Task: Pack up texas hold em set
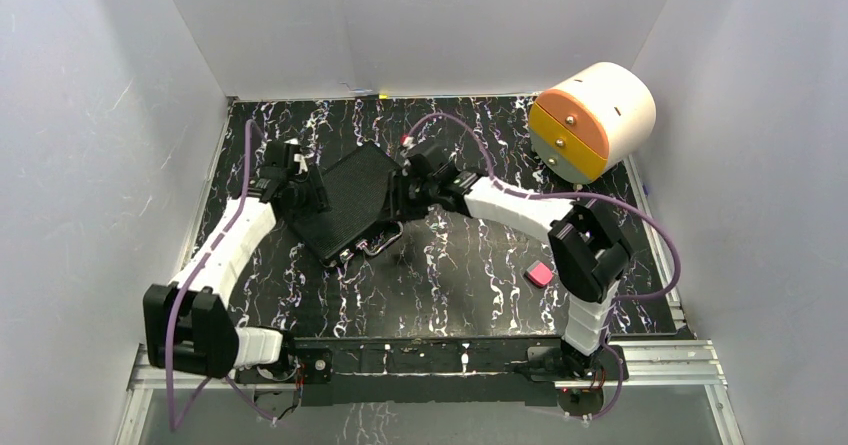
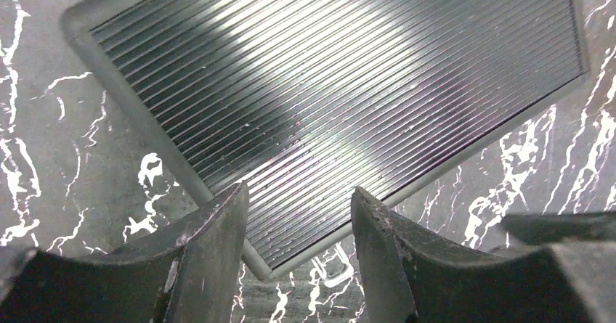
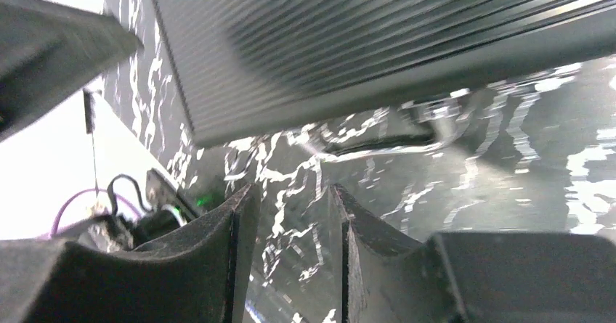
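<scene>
The texas hold em set shows as a closed black ribbed case [image 1: 350, 200], lying at an angle on the marbled table; chips and cards are hidden. My left gripper [image 1: 303, 187] is at the case's left edge and my right gripper [image 1: 404, 190] at its upper right edge. In the left wrist view the left gripper [image 2: 299, 199] stands open above a corner of the case [image 2: 334, 83], with a silver latch [image 2: 335, 268] just beyond that corner. In the right wrist view the right gripper [image 3: 290, 192] is open over bare table, the case [image 3: 378, 40] just ahead of it.
A small pink block [image 1: 539, 274] lies on the table at the right, beside the right arm. A large cream-and-orange cylinder [image 1: 592, 120] sits at the back right corner. White walls close in the table on three sides.
</scene>
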